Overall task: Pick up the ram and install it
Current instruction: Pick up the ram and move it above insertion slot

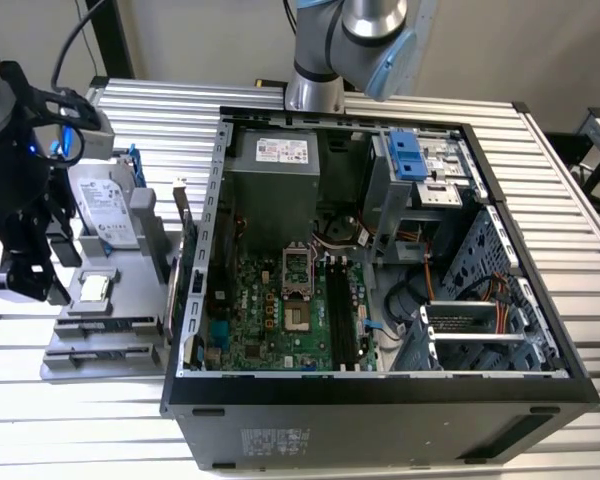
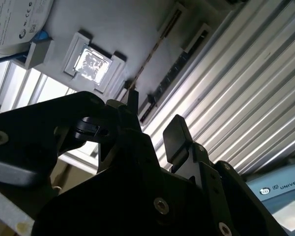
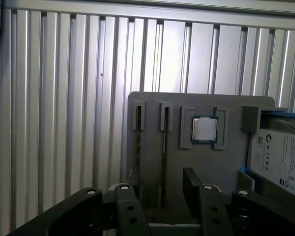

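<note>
Gripper (image 1: 30,288) is hovering at the exterior view's far left, over the edge of a gray tray (image 1: 130,300). In the first wrist view its fingers (image 3: 191,179) are standing wide apart, gripping nothing. The tray is carrying a drive (image 1: 105,205) at its back, a square chip (image 1: 95,288) in a pocket, and the ram (image 3: 164,147) sitting on edge in a slot, just beside a second strip (image 3: 138,142) in the neighbouring slot. Further right, the open case (image 1: 380,420) is holding a motherboard (image 1: 280,320) with long black slots (image 1: 342,310), a power supply (image 1: 280,170) behind it, and a blue-latched cage (image 1: 410,160) toward the upper right.
</note>
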`<state>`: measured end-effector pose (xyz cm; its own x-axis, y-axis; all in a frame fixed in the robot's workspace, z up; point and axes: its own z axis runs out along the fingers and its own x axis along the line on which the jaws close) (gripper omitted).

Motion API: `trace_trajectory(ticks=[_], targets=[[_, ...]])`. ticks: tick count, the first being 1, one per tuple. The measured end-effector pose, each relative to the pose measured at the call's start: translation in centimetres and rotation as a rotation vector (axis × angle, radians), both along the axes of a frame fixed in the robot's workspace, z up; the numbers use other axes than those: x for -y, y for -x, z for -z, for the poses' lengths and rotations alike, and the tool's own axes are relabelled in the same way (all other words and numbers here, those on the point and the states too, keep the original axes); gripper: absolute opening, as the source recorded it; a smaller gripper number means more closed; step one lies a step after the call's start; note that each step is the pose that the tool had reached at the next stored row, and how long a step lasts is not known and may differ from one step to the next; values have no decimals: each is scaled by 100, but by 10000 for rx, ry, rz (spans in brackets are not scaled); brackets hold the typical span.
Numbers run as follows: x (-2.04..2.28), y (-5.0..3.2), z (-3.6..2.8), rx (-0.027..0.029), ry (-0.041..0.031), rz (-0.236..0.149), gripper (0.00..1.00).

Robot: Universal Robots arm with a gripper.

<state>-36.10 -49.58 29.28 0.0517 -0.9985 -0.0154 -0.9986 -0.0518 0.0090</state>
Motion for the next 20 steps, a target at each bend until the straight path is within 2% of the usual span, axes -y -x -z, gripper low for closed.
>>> trace_trajectory(ticks=[20], targets=[[0, 0, 185, -1, 1, 0, 100]])
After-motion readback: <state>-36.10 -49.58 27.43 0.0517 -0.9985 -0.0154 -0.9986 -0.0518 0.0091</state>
